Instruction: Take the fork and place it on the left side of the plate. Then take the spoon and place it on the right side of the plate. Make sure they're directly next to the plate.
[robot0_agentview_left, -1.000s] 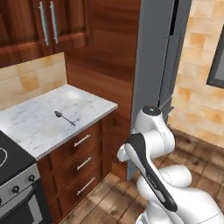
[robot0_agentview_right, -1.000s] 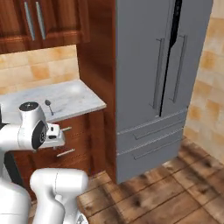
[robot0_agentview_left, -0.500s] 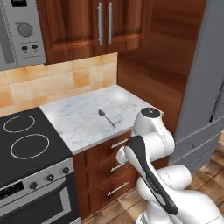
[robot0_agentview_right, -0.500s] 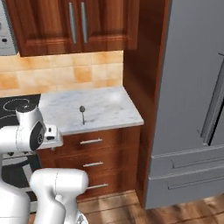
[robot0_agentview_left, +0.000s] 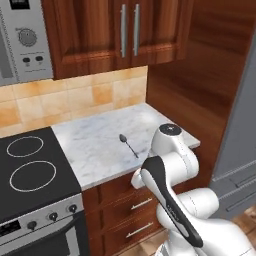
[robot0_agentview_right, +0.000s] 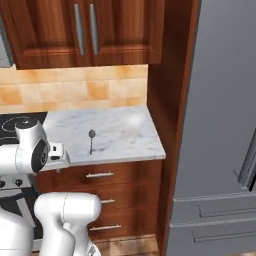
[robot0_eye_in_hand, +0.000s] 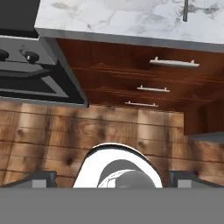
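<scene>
The all-grey spoon (robot0_agentview_left: 128, 144) lies alone on the white marble counter (robot0_agentview_left: 100, 150), bowl toward the wall and handle toward the front edge; it also shows as the spoon (robot0_agentview_right: 91, 140) from the right. The tip of the spoon's handle (robot0_eye_in_hand: 185, 12) reaches into the top of the hand view. My gripper (robot0_eye_in_hand: 113, 179) hangs low in front of the counter and points down at the wooden floor, open, with nothing between its fingertips (robot0_eye_in_hand: 41, 178). The hand (robot0_agentview_right: 54, 151) sits beside the counter's front edge, left of the spoon. The fork and the plate are out of view.
A black stove (robot0_agentview_left: 30, 170) with its oven front (robot0_eye_in_hand: 30, 74) adjoins the counter on the left. Drawers (robot0_agentview_right: 100, 175) sit under the counter, dark wood cabinets (robot0_agentview_left: 125, 35) above. A microwave (robot0_agentview_left: 25, 40) hangs at upper left. A grey refrigerator (robot0_agentview_right: 220, 125) stands to the right.
The whole picture has shifted: the base moved, bringing the stove and counter toward centre and pushing the refrigerator right. The spoon stays put on the counter. The gripper stays open.
</scene>
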